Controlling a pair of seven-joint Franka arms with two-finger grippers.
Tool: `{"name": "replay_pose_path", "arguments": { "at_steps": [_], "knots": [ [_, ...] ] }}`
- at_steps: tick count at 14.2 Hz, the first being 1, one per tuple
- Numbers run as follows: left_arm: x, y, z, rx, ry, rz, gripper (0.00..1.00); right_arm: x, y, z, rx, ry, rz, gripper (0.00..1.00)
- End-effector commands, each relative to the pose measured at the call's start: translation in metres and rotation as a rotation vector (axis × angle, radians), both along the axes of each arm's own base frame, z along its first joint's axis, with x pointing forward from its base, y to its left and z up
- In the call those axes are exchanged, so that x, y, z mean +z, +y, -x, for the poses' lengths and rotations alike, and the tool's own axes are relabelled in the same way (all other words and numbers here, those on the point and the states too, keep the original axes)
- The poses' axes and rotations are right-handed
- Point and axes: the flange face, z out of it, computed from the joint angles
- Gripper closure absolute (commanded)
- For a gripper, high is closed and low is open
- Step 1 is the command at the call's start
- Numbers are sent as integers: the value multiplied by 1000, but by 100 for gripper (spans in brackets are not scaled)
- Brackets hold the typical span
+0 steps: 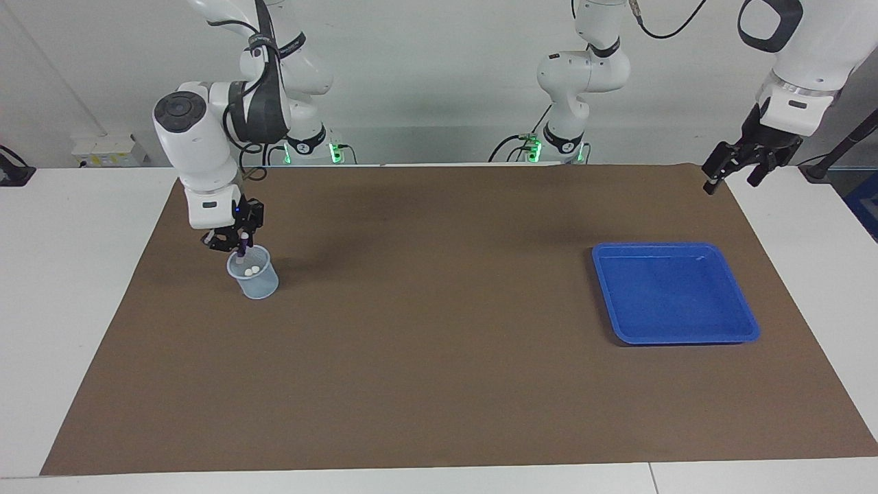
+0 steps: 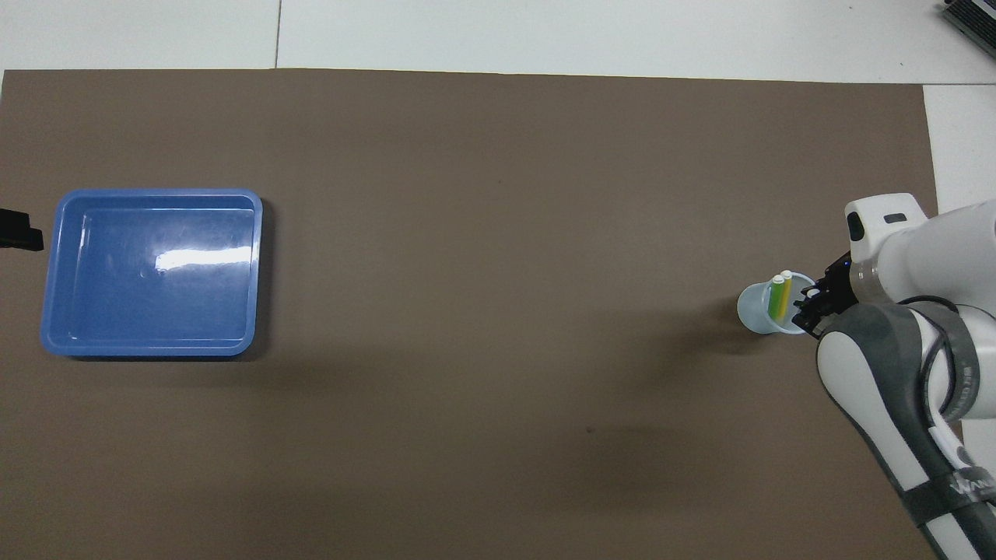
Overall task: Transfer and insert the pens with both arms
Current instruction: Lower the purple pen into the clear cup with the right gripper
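Observation:
My right gripper (image 1: 235, 244) is shut on the purple pen (image 1: 241, 250), which hangs nearly upright. Its lower tip sits at the rim of a clear plastic cup (image 1: 257, 285), on the side toward the right arm's end of the table. Inside the cup stand the green pen (image 2: 776, 299) and the yellow pen (image 2: 787, 289), whitish ends up. In the overhead view the right gripper (image 2: 811, 309) is at the edge of the cup (image 2: 751, 311) and the purple pen is hidden under it. My left gripper (image 1: 732, 177) waits open and empty, raised over the mat's corner at the left arm's end.
A blue tray (image 1: 675, 245) with nothing in it lies on the brown mat toward the left arm's end, also seen from above as the tray (image 2: 156, 192). Only the left gripper's tip (image 2: 19, 236) shows at the overhead view's edge beside it.

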Motion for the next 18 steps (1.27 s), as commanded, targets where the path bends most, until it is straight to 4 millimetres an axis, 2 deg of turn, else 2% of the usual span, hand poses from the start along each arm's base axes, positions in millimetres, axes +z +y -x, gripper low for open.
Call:
{"name": "replay_pose_path", "arguments": {
  "at_steps": [1,2,3,4,5,7,10,12,13,15,16,18],
  "knots": [
    [2,-17,-10,-37,20,-17,0,-2,0,10,-5,-16,-16,100],
    [1,-31,-10,-61,23,-17,0,-2,0,10,-8,-16,-16,82],
    [-1,-36,-10,-71,26,-17,0,-2,0,10,-10,-16,-16,35],
    [-2,-47,-10,-91,26,-17,0,-1,1,10,-8,-18,-16,13],
    [-2,-49,-10,-95,26,-17,0,0,1,10,-8,-19,-16,0],
    [-5,-58,-12,-112,24,-18,0,4,2,8,-7,-20,-15,0],
    [-10,-61,-16,-122,36,-22,0,31,16,2,-4,-8,-16,0],
    [-13,-61,-18,-122,41,-22,0,54,37,9,-52,17,-5,0],
    [-13,-60,-18,-120,41,-24,0,64,54,16,-96,27,6,0],
    [-11,-58,-19,-117,35,-22,0,75,82,30,-197,46,26,0],
    [-11,-57,-18,-114,36,-22,0,81,91,35,-243,52,35,0],
    [-7,-56,-19,-112,30,-23,0,83,97,35,-281,41,36,0]
  ]
}}
